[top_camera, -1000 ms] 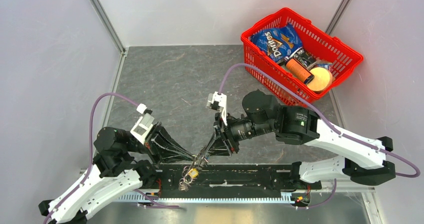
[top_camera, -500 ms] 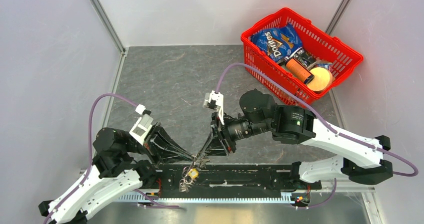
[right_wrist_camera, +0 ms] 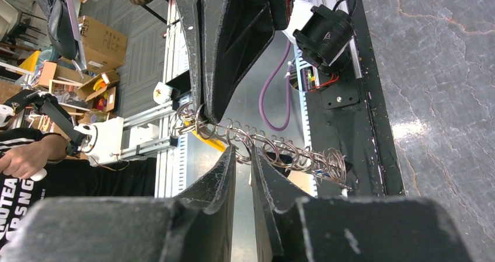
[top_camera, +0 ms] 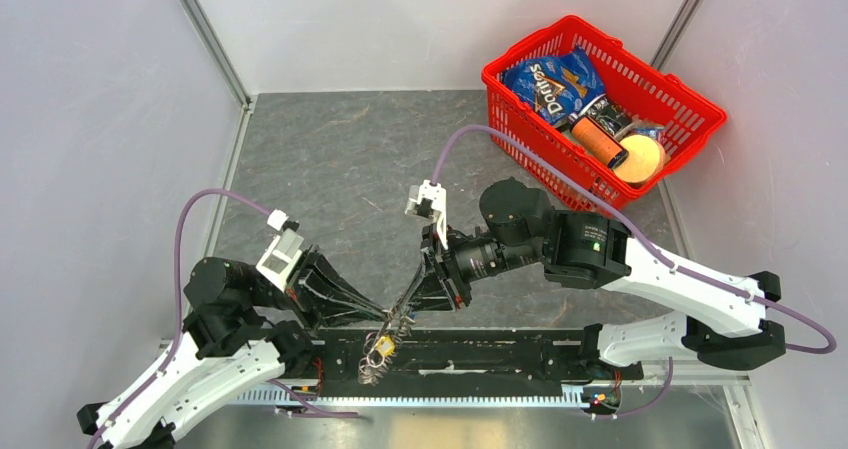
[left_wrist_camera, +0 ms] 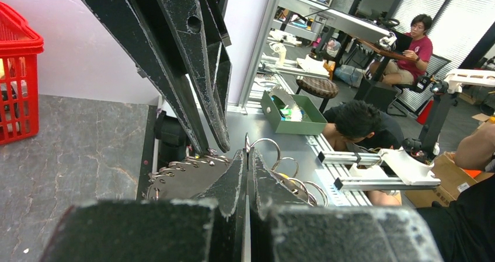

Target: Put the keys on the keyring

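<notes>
The keyring (top_camera: 372, 361) hangs in the air over the near edge of the table (top_camera: 330, 159). Its top end is clamped in the tightly closed left gripper (top_camera: 387, 317), and a yellow key (top_camera: 383, 346) dangles among its loops. The right gripper (top_camera: 404, 311) meets it tip to tip with its jaws a narrow slit apart around the chain of loops, and whether it pinches anything cannot be told. No loose key shows on the table, so the work appears to be at the threading itself, though which keys are already on cannot be made out.
</notes>
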Controlling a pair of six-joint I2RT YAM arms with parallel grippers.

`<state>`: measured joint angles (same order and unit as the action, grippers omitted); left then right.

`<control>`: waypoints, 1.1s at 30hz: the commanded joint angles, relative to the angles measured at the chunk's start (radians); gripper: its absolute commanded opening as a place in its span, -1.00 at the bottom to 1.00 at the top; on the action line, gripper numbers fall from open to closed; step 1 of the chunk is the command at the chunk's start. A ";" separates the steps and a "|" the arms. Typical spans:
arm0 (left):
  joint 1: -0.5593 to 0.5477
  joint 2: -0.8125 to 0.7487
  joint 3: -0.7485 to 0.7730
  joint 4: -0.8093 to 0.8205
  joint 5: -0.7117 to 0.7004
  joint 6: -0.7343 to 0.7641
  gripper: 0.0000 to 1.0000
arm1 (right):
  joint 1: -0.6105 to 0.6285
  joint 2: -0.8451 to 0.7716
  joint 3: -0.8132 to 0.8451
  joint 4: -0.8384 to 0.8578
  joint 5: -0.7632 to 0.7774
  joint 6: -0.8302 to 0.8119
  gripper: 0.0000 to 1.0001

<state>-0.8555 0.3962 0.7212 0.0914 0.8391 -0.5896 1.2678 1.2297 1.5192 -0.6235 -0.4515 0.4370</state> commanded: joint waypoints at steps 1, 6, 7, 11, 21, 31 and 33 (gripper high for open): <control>-0.004 -0.007 0.040 0.016 -0.031 0.040 -0.96 | 0.006 -0.002 0.005 0.056 -0.024 0.009 -0.58; -0.004 -0.007 0.042 0.016 -0.032 0.040 -0.95 | 0.005 0.006 0.005 0.056 -0.025 0.008 -0.59; -0.005 -0.007 0.042 0.016 -0.032 0.040 -0.96 | 0.005 0.007 0.004 0.056 -0.024 0.007 -0.60; -0.004 -0.010 0.043 0.016 -0.033 0.038 -0.95 | 0.005 0.013 0.008 0.056 -0.023 0.004 -0.70; -0.004 -0.016 0.040 0.008 -0.036 0.042 -0.95 | 0.005 0.010 0.007 0.075 -0.016 0.000 -1.00; -0.004 -0.023 0.038 -0.017 -0.037 0.053 -0.96 | 0.016 0.006 0.022 0.034 0.027 -0.067 -1.00; -0.004 -0.025 0.037 -0.024 -0.041 0.058 -0.96 | 0.019 0.010 0.028 0.023 0.048 -0.083 -1.00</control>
<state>-0.8581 0.3820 0.7227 0.0597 0.8379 -0.5766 1.2739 1.2446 1.5192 -0.6086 -0.4347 0.4011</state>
